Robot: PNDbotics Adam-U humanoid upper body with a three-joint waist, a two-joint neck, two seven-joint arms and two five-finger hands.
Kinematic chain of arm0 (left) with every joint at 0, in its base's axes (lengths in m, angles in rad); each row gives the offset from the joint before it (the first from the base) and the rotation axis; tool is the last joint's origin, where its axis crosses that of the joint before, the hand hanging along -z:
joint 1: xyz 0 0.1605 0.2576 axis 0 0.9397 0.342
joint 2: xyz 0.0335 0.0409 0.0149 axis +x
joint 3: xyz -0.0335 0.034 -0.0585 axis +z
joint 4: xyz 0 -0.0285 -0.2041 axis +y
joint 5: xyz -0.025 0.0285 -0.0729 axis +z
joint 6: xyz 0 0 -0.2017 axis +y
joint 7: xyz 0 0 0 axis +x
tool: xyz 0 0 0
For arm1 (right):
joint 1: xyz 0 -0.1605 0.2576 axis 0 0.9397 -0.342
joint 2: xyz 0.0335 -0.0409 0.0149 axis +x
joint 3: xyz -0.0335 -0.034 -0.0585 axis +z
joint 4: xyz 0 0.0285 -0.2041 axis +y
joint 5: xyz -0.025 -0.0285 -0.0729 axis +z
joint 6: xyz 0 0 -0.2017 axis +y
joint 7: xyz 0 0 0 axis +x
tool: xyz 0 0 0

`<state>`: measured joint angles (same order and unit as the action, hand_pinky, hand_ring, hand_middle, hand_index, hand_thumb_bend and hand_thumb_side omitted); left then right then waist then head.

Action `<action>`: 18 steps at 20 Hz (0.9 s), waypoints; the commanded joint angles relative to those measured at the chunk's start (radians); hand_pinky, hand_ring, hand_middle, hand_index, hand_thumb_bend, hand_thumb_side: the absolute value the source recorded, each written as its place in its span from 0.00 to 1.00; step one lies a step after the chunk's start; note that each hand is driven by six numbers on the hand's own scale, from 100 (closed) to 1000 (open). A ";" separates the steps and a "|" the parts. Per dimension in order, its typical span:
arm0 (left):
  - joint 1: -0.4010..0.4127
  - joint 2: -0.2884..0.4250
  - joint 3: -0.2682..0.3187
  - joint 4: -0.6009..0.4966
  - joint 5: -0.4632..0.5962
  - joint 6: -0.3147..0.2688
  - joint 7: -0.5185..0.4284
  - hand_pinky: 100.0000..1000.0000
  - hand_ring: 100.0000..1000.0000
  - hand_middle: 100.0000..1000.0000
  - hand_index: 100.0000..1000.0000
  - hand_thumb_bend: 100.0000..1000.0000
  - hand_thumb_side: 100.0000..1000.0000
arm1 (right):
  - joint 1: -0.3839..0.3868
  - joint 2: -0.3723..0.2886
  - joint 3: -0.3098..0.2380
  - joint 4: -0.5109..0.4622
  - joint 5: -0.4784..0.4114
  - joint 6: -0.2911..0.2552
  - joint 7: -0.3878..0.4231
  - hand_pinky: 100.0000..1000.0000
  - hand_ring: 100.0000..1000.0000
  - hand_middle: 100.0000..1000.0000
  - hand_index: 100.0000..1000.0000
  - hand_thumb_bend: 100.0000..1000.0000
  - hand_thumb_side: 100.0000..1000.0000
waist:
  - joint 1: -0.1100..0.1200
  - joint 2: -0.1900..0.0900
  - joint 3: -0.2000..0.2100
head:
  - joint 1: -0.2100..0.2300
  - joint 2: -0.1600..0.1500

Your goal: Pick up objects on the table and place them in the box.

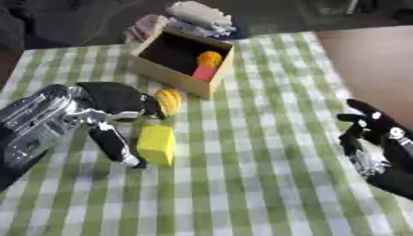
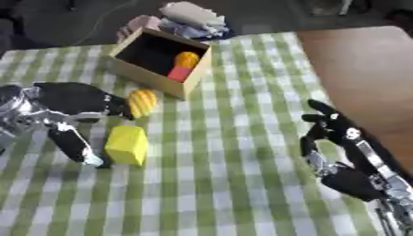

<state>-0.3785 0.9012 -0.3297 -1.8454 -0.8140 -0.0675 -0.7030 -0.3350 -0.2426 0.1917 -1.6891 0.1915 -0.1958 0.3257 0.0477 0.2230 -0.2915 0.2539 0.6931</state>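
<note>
Fingers (image 1: 147, 107) of the left hand (image 1: 109, 99) are spread beside one ribbed yellow-orange object (image 1: 168, 101), the thumb reaching down next to one yellow block (image 1: 157, 144) — whether either is touched, I cannot tell. Both lie on the checked tablecloth (image 1: 258, 175), near the box (image 1: 153, 71), which holds two things — an orange piece (image 1: 209, 58) and a red piece (image 1: 204, 73). The right hand (image 2: 339, 138) rests open at the right edge.

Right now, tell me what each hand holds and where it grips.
Neither holds anything. The left hand has fingers at the ridged yellow-orange object and thumb beside the yellow block, closed on neither. The right hand is open.
</note>
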 commanded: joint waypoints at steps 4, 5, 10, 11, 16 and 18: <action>-0.019 -0.011 -0.010 0.040 -0.037 0.008 0.050 0.79 0.78 0.84 0.91 0.45 0.44 | -0.015 -0.014 -0.007 -0.012 0.001 -0.001 -0.004 0.67 0.89 0.42 0.98 0.00 0.41 | 0.005 -0.005 -0.001 | 0.001 -0.014; -0.019 -0.014 -0.013 0.046 -0.038 0.009 0.058 0.78 0.77 0.83 0.90 0.44 0.40 | -0.015 -0.014 -0.007 -0.012 0.000 -0.001 -0.004 0.67 0.89 0.42 0.98 0.00 0.41 | 0.005 -0.004 -0.001 | 0.001 -0.014; -0.020 -0.027 -0.019 0.061 -0.040 0.011 0.090 0.73 0.70 0.76 0.85 0.39 0.27 | -0.015 -0.013 -0.008 -0.012 0.000 -0.001 -0.004 0.67 0.89 0.42 0.98 0.00 0.41 | 0.004 -0.004 -0.001 | 0.001 -0.016; -0.020 -0.029 -0.019 0.062 -0.039 0.012 0.099 0.71 0.66 0.72 0.82 0.36 0.26 | -0.015 -0.013 -0.008 -0.012 0.000 -0.001 -0.004 0.67 0.89 0.42 0.98 0.00 0.41 | 0.004 -0.004 -0.001 | 0.000 -0.016; -0.021 -0.026 -0.001 0.046 -0.006 0.025 0.162 0.63 0.51 0.57 0.71 0.21 0.21 | -0.015 -0.013 -0.009 -0.011 0.001 -0.001 -0.005 0.67 0.89 0.42 0.98 0.00 0.41 | 0.003 -0.004 0.000 | -0.002 -0.018; -0.027 -0.021 0.024 0.030 0.020 0.041 0.177 0.63 0.51 0.56 0.70 0.18 0.20 | -0.014 -0.013 -0.009 -0.011 0.001 -0.001 -0.006 0.67 0.89 0.42 0.98 0.00 0.41 | 0.003 -0.004 0.001 | -0.004 -0.017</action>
<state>-0.3898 0.8524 -0.3315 -1.7950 -0.8098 -0.0326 -0.5396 -0.3353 -0.2426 0.1914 -1.6891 0.1915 -0.1952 0.3230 0.0477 0.2230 -0.2923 0.2528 0.6922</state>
